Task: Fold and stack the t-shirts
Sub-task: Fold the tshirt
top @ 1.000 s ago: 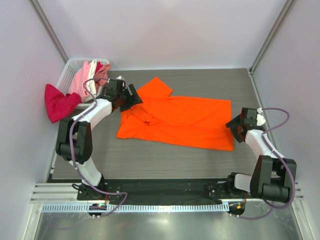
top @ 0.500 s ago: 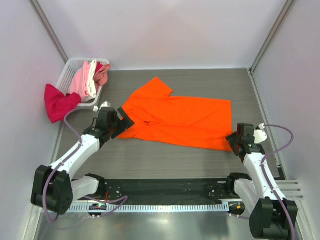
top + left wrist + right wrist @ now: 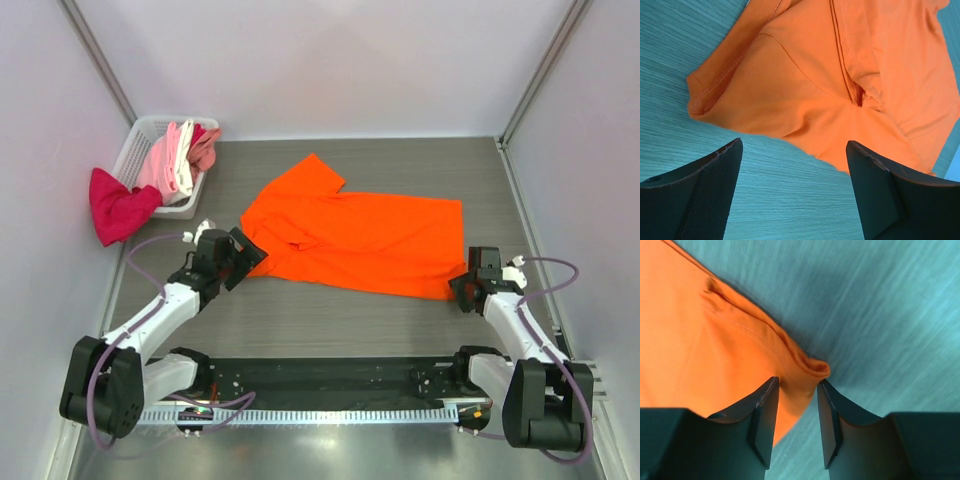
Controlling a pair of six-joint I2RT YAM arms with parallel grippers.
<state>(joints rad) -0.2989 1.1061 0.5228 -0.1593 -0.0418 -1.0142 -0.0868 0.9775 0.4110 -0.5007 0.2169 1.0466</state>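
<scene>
Bright orange cotton t-shirt (image 3: 355,240) is lying spread across the middle of the grey wood-grain table (image 3: 330,320), collar end left, hem right, left end rumpled.

Left claw (image 3: 792,150) is hanging released and empty, jaws wide, just near of the shirt's near-left edge. Right claw (image 3: 797,385) is straddling the near-right hem corner. Its jaws are part-way apart with cloth lying between them, not pinching yet.

Handling, my read: light, limp, no stiffness, so it'll be sagging and dragging on the table. Best to be pinching the stitched hem corners and shoulder seams, both ends together.

Deep magenta-red shirt (image 3: 115,205) is draping off the white mesh basket (image 3: 140,135) far left, with pink and white shirts (image 3: 180,155) bunched inside.
</scene>
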